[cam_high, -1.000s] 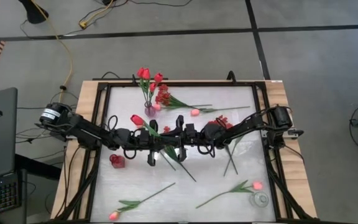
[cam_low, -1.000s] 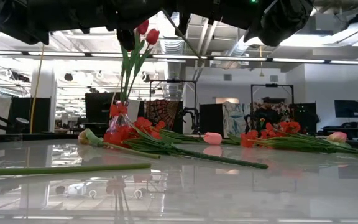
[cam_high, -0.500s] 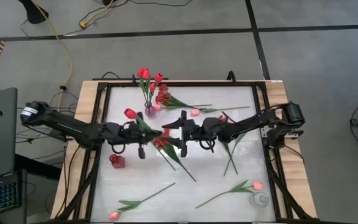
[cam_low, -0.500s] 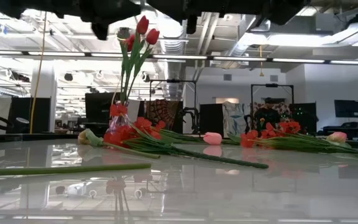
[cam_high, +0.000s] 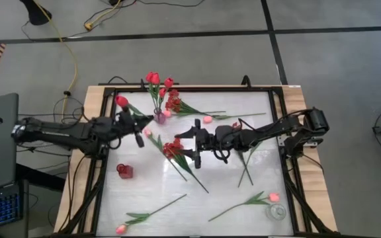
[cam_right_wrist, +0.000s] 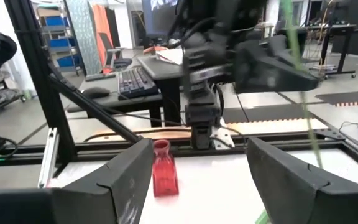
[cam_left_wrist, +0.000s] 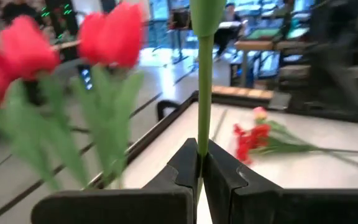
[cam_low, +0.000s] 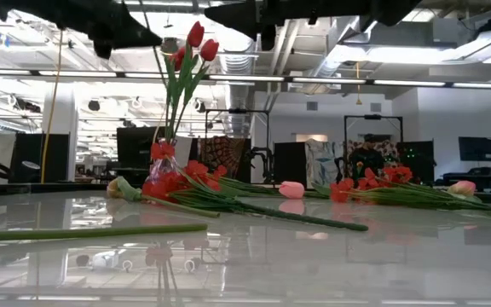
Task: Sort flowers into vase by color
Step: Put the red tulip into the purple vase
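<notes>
My left gripper is shut on a red tulip and holds it above the table's far left part, near the vase. The vase stands on the table at the far edge with red tulips in it. My right gripper hangs open over the table's middle with nothing between its fingers. Under it lies a spray of red blossoms on the table. Pink tulips and other red sprays also lie flat on the table. My left gripper pinches the red tulip's green stem between its two fingers. The fingers reach in about level from the table's left and lie across the stem. The tulip is lifted clear of the table, and its head points toward the far left corner.
A small red vase stands near the left edge, and a clear glass vase stands at the near right corner. A black frame runs round the table. Loose flowers lie along the far edge and the near part.
My right gripper has opened and let go of the tulip's stem, staying over the middle and tipping up toward level. My left gripper, still shut on the stem, has drawn back toward the table's left and far edge and risen. It has carried the red tulip away from the right gripper.
</notes>
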